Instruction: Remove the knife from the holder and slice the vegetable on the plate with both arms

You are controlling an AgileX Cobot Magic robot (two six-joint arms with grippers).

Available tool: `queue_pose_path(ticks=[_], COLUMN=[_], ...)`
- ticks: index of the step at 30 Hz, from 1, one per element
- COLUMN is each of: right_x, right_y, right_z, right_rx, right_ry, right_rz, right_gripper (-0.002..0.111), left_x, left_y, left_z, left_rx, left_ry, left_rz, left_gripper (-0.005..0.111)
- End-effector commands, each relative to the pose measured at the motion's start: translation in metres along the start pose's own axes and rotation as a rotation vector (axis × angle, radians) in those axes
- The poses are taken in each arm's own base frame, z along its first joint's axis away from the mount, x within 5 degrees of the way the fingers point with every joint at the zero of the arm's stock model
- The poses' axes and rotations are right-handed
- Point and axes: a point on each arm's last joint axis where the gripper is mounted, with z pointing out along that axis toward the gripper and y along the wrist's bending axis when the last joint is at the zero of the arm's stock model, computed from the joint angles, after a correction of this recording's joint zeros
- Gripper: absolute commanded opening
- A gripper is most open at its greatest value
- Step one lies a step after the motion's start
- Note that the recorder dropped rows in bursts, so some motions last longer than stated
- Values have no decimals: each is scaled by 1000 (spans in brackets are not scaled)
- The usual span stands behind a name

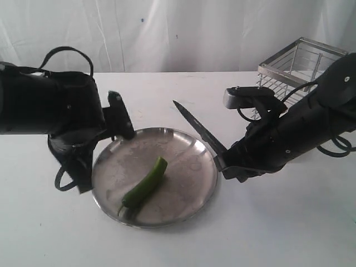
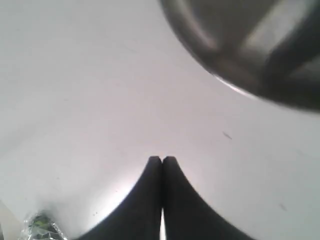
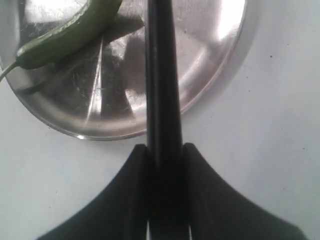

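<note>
The green chili pepper point(image 1: 146, 186) point(image 3: 70, 31) lies on the round steel plate point(image 1: 189, 172) point(image 3: 210, 65) at the table's middle. My right gripper point(image 1: 221, 161) point(image 3: 165, 147) is shut on the handle of the black knife point(image 1: 197, 127) point(image 3: 160, 75), just off the plate's right rim. The blade points up and back-left over the plate's far right part, above and clear of the pepper. At the plate's far left rim my left gripper point(image 1: 118, 100) point(image 2: 161, 159) is shut on nothing, tips down, with the plate's edge point(image 2: 235, 85) ahead. The wire holder point(image 1: 297, 67) stands at the back right.
A white cloth backdrop hangs behind the white table. Black cable loops hang from both arms, one low at the left point(image 1: 65, 181). A crumpled foil scrap point(image 2: 42, 225) shows in a corner of the left wrist view.
</note>
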Motion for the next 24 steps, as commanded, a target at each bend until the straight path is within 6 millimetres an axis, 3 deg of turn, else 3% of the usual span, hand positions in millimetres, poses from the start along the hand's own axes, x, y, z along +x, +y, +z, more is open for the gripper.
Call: queue_pose_path(ticks=[1, 3, 7, 11, 14, 16, 21, 24], right_x=[0, 1, 1, -1, -3, -3, -2, -2], right_y=[0, 0, 0, -1, -2, -2, -2, -1], right_z=[0, 0, 0, 0, 0, 0, 0, 0], right_rx=[2, -2, -1, 16, 29, 30, 24, 18], right_ry=[-5, 1, -1, -21, -39, -41, -30, -34], right_rz=[0, 0, 0, 3, 18, 20, 20, 28], right_gripper=[0, 0, 0, 0, 0, 0, 0, 0], left_x=[-4, -21, -29, -35, -39, -42, -44, -43], left_y=[-34, -44, -44, -43, -49, -57, -67, -67], left_z=[-12, -15, -17, -14, -4, 9, 32, 34], left_rx=[412, 516, 522, 494, 507, 514, 467, 457], left_ry=[-80, -241, -310, -361, -344, -311, -262, -240], left_rz=[230, 67, 9, 11, 4, 30, 125, 154], left_gripper=[0, 0, 1, 23, 51, 55, 52, 33])
